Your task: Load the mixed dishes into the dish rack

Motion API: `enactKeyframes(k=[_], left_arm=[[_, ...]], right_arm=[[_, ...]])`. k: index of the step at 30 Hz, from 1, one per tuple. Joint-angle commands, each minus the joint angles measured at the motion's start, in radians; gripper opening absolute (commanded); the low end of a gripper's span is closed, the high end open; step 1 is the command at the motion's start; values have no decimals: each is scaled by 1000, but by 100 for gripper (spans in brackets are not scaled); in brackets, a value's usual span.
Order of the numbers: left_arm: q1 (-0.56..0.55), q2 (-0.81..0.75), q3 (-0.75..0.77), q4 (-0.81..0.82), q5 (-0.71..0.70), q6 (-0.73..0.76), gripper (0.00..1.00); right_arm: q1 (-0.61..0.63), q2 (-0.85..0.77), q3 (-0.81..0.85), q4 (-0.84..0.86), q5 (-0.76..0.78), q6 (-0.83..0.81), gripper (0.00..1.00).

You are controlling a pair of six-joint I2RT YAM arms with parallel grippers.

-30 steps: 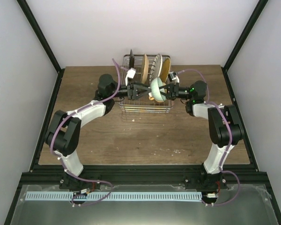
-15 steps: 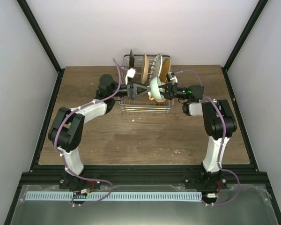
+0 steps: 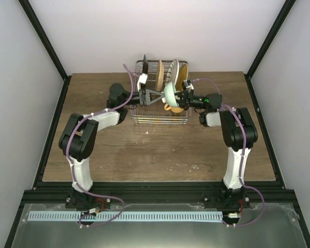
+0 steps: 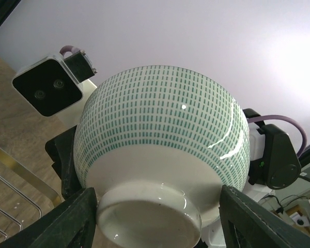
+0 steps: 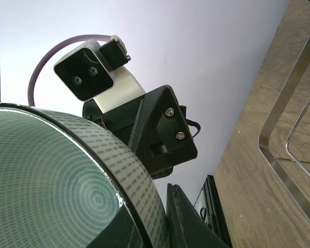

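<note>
A mint-green patterned bowl [image 3: 171, 94] hangs on its side above the dish rack [image 3: 157, 120]. My right gripper [image 3: 182, 97] is shut on its rim, one finger inside the bowl [image 5: 51, 186] and one finger [image 5: 188, 222] outside. From the left, my left gripper [image 3: 157, 96] faces the bowl's underside [image 4: 160, 134]. Its fingers [image 4: 67, 217] stand open on either side of the white foot ring, and the right one is clearly apart from it. Several plates [image 3: 173, 71] stand upright between the prongs at the back of the rack. Something yellow [image 3: 170, 107] lies under the bowl.
A dark plate [image 3: 144, 64] and a tan woven plate [image 3: 159, 74] stand in the rack's back rows. The rack's wire rim [image 5: 294, 103] shows beside brown table wood [image 3: 144, 150]. Black frame posts [image 3: 46, 46] flank the table.
Both arms have drawn in toward the rack and the bowl has shifted a little toward the back. The left fingers have narrowed around the bowl's foot.
</note>
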Motion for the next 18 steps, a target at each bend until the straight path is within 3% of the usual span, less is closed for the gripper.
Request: enactKeyframes(k=[1,11,18], left_arm=[[-35,-2,42,152,101,-62,67],[-35,-23,38,105,112,-26,86],[-35,-41,24,46,111,24,90]], right_arm=[[16,24,42,223,89,12,1],[16,66,69,236,119,28,1],[16,74,90,232,123,25,1]])
